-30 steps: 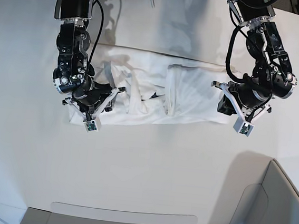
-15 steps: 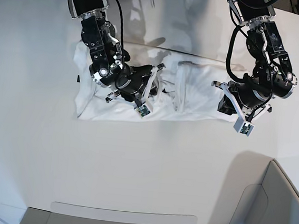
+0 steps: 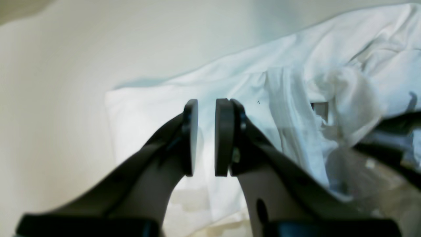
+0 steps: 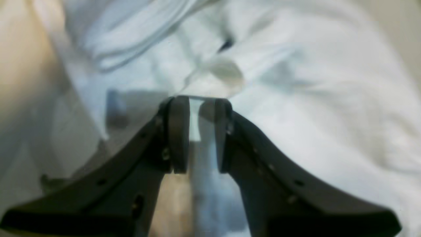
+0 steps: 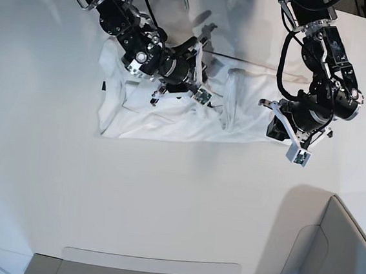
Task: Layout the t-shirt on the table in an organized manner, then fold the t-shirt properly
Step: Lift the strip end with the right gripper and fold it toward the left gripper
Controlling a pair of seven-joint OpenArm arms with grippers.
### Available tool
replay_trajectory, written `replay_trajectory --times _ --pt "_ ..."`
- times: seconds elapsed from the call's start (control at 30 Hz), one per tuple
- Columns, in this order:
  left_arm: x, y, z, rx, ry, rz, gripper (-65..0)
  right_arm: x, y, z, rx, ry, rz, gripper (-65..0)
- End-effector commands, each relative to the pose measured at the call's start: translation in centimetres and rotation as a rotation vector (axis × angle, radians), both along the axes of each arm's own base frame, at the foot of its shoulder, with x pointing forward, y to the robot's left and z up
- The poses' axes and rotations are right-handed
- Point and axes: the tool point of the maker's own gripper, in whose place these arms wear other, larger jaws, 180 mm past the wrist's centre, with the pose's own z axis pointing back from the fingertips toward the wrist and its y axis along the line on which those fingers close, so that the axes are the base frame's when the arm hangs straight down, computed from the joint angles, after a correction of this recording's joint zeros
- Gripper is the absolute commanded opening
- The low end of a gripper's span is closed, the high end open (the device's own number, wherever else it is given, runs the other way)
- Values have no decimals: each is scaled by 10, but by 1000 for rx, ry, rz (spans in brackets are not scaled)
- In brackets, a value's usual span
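Observation:
The white t-shirt (image 5: 164, 125) lies crumpled and partly folded over itself at the back of the table (image 5: 163, 206). My right gripper (image 5: 201, 45) is raised above the shirt's middle and is shut on a strip of its cloth. That strip runs between the pads in the right wrist view, where the right gripper (image 4: 196, 135) has the t-shirt (image 4: 312, 98) spread behind it. My left gripper (image 5: 270, 116) sits at the shirt's right edge. Seen in the left wrist view, the left gripper (image 3: 206, 138) has pads a narrow gap apart with nothing between them, over the t-shirt (image 3: 230, 82).
A grey bin-like corner piece (image 5: 334, 255) stands at the front right. A flat grey panel (image 5: 150, 273) lies along the front edge. Bare tabletop (image 3: 65, 82) stretches beyond the shirt's right edge.
My right arm has swung from the shirt's near left corner up and toward the middle, carrying cloth with it and folding the shirt over. The left arm has not moved.

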Motion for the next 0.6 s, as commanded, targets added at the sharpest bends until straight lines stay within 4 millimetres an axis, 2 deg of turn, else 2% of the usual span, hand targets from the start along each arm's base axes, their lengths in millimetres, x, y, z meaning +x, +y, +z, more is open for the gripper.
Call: replay_trajectory --times 0.0,0.07,0.13,0.37,0.5,0.57 --pt "7 2 12 3 -48 -2 -560 -3 10 3 21 -7 31 -506" --pt "7 2 12 3 -48 -2 -560 -12 16 0 17 6 58 -506" --pt "7 2 12 3 -48 -2 -560 -15 22 7 42 -4 66 -506" --pt "7 2 12 3 -48 -2 -560 -7 37 61 149 -129 87 -506" --pt "7 2 11 2 -46 -2 -560 -6 34 60 144 -125 74 -506" --pt "5 2 10 2 -41 -2 -560 -8 24 53 144 -98 30 -506"
